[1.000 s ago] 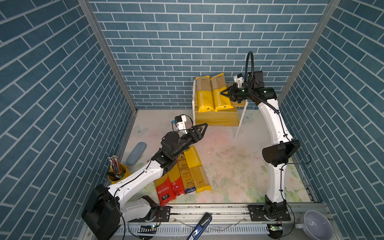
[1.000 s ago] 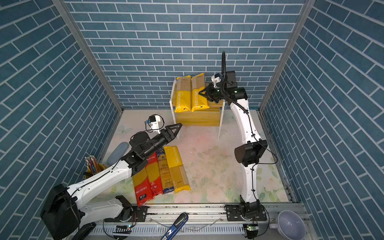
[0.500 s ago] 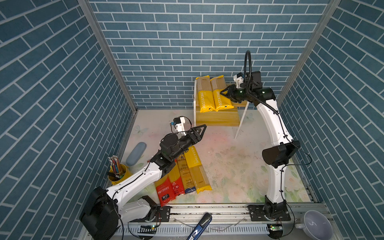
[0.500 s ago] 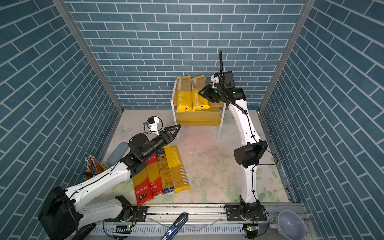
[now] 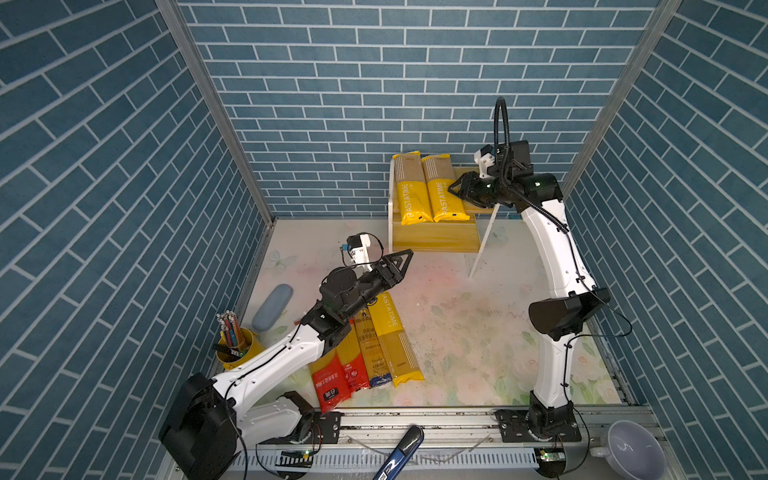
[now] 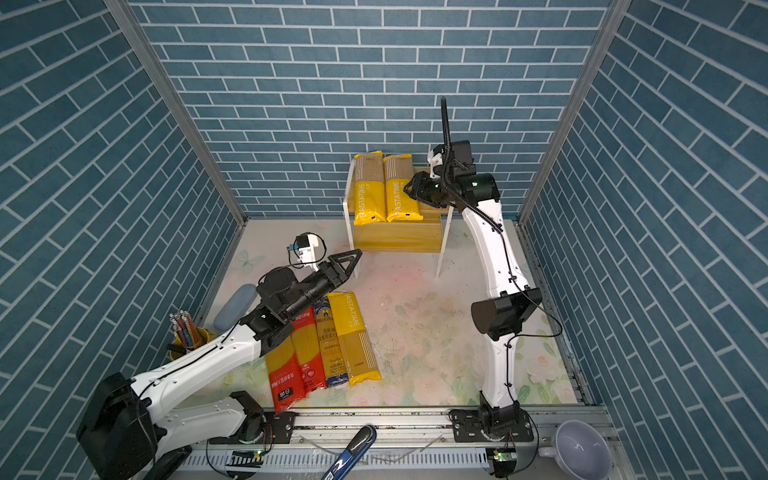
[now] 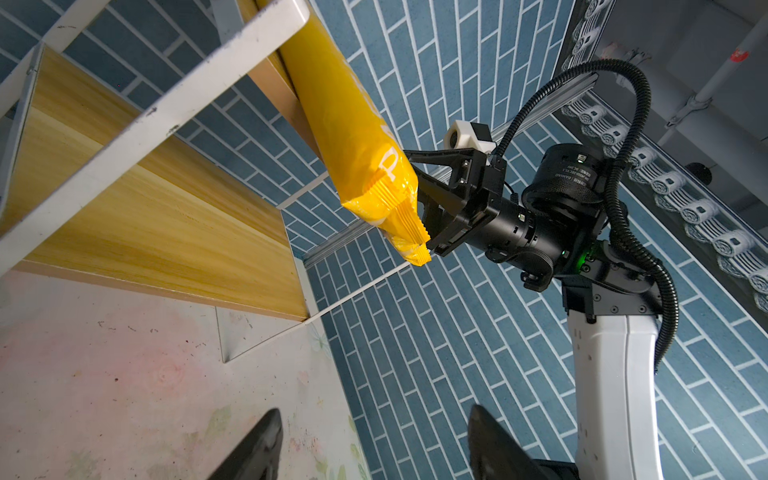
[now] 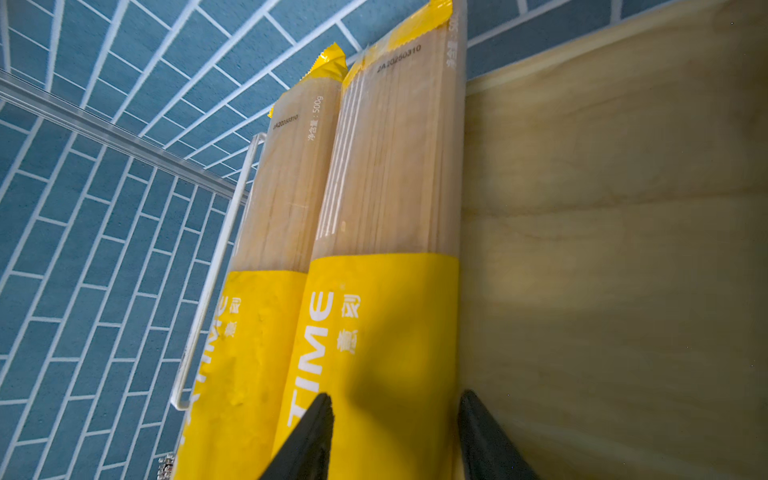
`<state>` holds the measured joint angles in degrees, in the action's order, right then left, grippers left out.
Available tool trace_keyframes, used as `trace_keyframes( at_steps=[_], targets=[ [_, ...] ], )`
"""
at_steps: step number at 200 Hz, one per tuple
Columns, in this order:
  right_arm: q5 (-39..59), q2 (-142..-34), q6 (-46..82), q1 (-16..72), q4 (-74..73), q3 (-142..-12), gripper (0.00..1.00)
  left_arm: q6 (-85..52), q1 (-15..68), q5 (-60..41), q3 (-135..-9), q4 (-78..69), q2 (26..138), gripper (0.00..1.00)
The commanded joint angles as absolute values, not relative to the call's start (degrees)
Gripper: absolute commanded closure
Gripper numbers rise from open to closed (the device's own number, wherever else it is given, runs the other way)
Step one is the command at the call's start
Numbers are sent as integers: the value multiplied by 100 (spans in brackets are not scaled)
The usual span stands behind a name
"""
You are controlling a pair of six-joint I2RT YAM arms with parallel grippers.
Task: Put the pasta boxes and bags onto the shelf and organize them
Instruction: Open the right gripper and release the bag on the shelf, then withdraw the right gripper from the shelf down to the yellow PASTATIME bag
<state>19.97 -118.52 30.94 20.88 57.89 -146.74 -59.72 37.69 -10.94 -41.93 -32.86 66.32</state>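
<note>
Blue brick-patterned walls (image 5: 374, 62) on three sides, pale floral floor (image 5: 457, 324), grey metal corner posts (image 5: 210, 104)

Shelf (image 5: 436, 241) is parked at 12 o'clock on the table (image 5: 478, 332). On its top board: end pack (image 5: 409, 189) at the 9 o'clock edge, second pack (image 5: 442, 187) touching its 3 o'clock side, both poking past the front edge. Right gripper (image 5: 454, 193) sits just at 3 o'clock of that second pack. Down at 7 o'clock a row of four packs (image 5: 376, 353) lies side by side on the table. Left gripper (image 5: 405, 257) hangs between that row and the shelf. Oblong case (image 5: 272, 305) is at 9 o'clock of the row, pencil cup (image 5: 235, 347) at 7 o'clock of the case, bowl (image 5: 627, 451) off the 5 o'clock corner.
</note>
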Motion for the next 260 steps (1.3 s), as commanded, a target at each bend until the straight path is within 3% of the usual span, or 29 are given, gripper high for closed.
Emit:
trace_keyframes(
  at_steps=[1, 47, 89, 121, 152, 197, 260],
  targets=[
    [1872, -11514, 2817, 2125, 6159, -14952, 50, -5850, 3790, -1106, -4153, -3251, 6555, 29],
    [1524, -10559, 2608, 2383, 6014, -14029, 51, -4610, 3788, -444, -4372, -1267, 5772, 29],
    [1106, -8792, 2625, 2969, 4796, -11391, 53, -3914, 3788, 368, -4463, 308, 5213, 28],
    [1549, -7642, 3021, 3478, 3685, -9211, 54, -3790, 3799, 264, -4576, 1155, 5298, 28],
    [1351, -7063, 3409, 4061, 3243, -7740, 56, -4074, 3972, 271, -4185, 1388, 5360, 28],
    [1099, -7118, 3922, 4751, 2813, -6577, 57, -4594, 4329, 499, -3654, 1541, 5518, 29],
    [1571, -8425, 4821, 4979, 1201, -5230, 58, -5005, 4500, 604, -3105, 1616, 5624, 29]
  ],
)
